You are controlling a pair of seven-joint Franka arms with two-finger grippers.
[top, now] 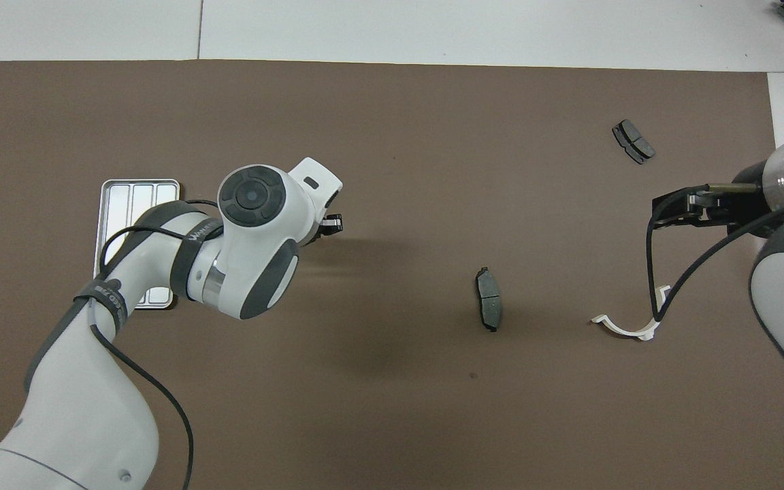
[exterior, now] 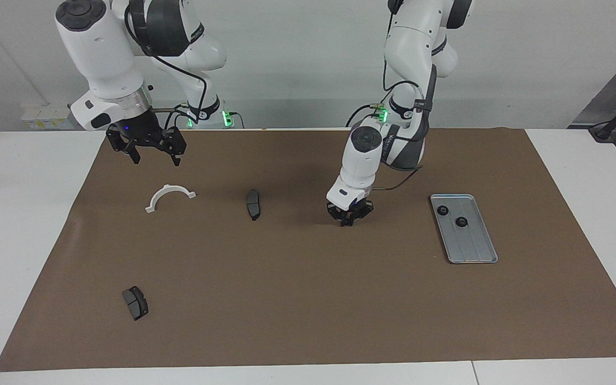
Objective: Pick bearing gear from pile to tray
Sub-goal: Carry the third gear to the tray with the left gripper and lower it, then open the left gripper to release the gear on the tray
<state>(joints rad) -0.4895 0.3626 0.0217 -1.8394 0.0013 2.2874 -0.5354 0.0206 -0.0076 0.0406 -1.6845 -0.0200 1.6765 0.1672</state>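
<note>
The left end effector point(exterior: 347, 218) is lowered to the brown mat point(exterior: 308, 299) between the tray point(exterior: 472, 243) and a dark grey brake pad point(exterior: 253, 204); its fingertips sit at the mat surface, and they are drawn together, but whether they are clenched on anything cannot be told. The silver-grey tray lies flat toward the left arm's end of the tabletop point(exterior: 580, 214) and holds two small black round pieces point(exterior: 442, 210) point(exterior: 461, 221), close together at its end nearer the robots. The right end effector point(exterior: 147, 147) hangs with fingers spread, grasping nothing, above the mat near a white plastic half-ring point(exterior: 169, 196); this arm waits. A second brake pad point(exterior: 135, 302) lies well apart, farther from the robots, toward the right arm's end.
</note>
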